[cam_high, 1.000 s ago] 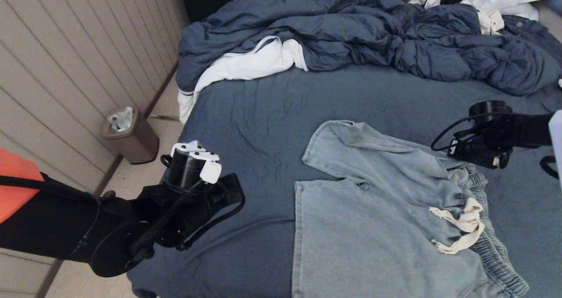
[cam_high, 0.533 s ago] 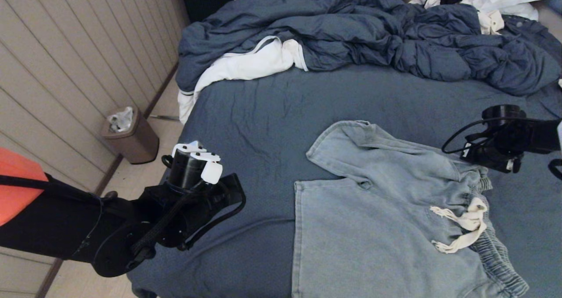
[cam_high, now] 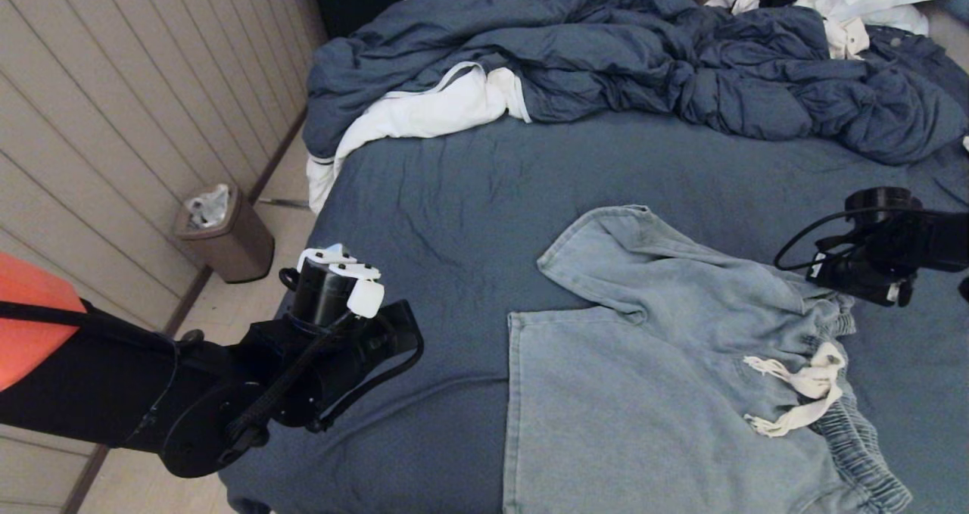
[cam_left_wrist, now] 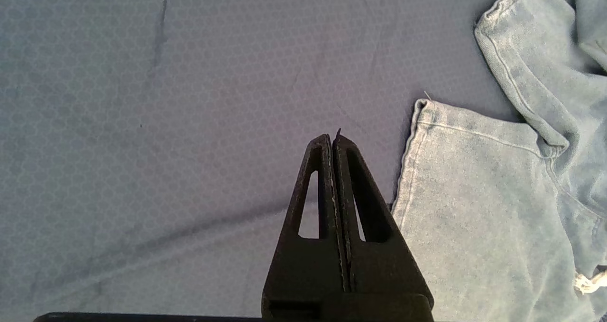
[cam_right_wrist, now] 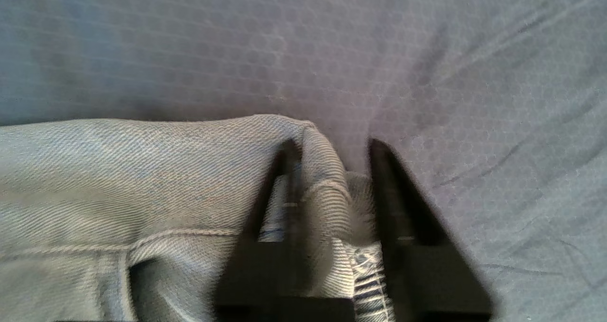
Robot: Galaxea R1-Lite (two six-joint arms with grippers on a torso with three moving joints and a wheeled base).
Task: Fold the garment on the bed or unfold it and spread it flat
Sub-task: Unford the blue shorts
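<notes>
- Left gripper (cam_left_wrist: 332,139) is hanging over bare sheet at the bed's near-left corner, fingers pressed together w/ nothing between them; tips are sitting just beside the shorts' hem edge, not touching it.
- The garment (cam_high: 651,393), light blue denim-look shorts, is lying on the bed (cam_high: 454,196) in the near-right part, partly crumpled. Near leg is lying roughly flat, hem edge running straight toward the near side. Far leg is angling away toward bed centre, w/ ridges and creases showing along it.
- Cream drawstring (cam_high: 799,389) is lying loose in a tangle on the front, next to the ribbed waistband (cam_high: 863,453), which is running along the shorts' right side toward the near-right edge.
- Right gripper (cam_right_wrist: 332,170) is working at the far-right corner of the waistband. Jaws are standing apart w/ a fold of denim and ribbed band bunched between them; both fingers are showing in front of the fabric. Can't confirm the fold is actually being pinched.
- Beyond the shorts, a broad stretch of dark sheet is showing light wrinkles.
- Dark blue duvet (cam_high: 643,52) is lying heaped across the far side of the bed, w/ a white cloth (cam_high: 424,113) poking out from under its left end and hanging off the bed edge.
- Off the bed to the left, a small brown bin (cam_high: 223,234) is standing on the floor by the panelled wall.
</notes>
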